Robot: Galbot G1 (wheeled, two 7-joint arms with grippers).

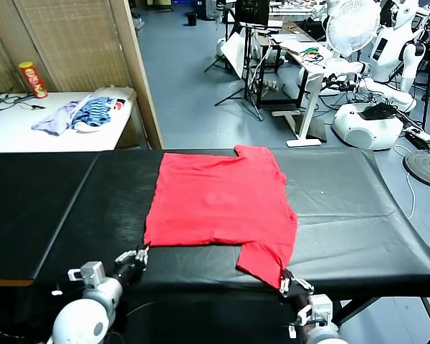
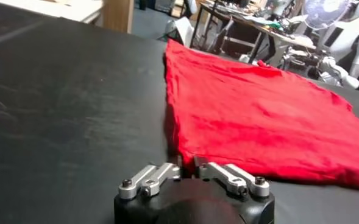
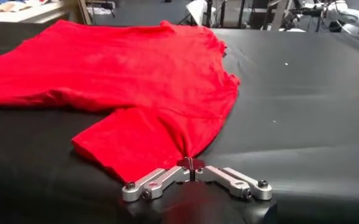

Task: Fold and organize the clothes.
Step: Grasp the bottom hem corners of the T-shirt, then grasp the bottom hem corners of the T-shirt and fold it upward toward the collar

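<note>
Right gripper (image 3: 191, 165) clenched on the tip of the near sleeve of the red T-shirt (image 1: 218, 208), fabric gathered into a pinch right between the fingertips, as seen in the right wrist view. Placed at the near edge of the bench (image 1: 344, 215), low over the black surface, probably so that the sleeve can be lifted and carried over the body of the shirt.

Left gripper (image 2: 188, 167) still closing, sitting at the near left corner of the garment, just beside or touching the hem. Hard to tell from the left wrist view whether any cloth is caught between the fingertips; from the head view, apparently closing on the very corner. Likely matched with the right one so that the near edge comes up evenly on both sides.

Shirt spread flat across the middle of the bench, plain red side up, no print visible, one sleeve toward the far edge and the other trailing toward the robot on the right. No fold made yet, by the look of it: body in a single smooth layer, only slightly wrinkled.

Farther off, on a white side table (image 1: 14, 132) to the left, a heap of purple and blue-striped garments (image 1: 82, 115) and a red can (image 1: 32, 79), well apart from the work.
</note>
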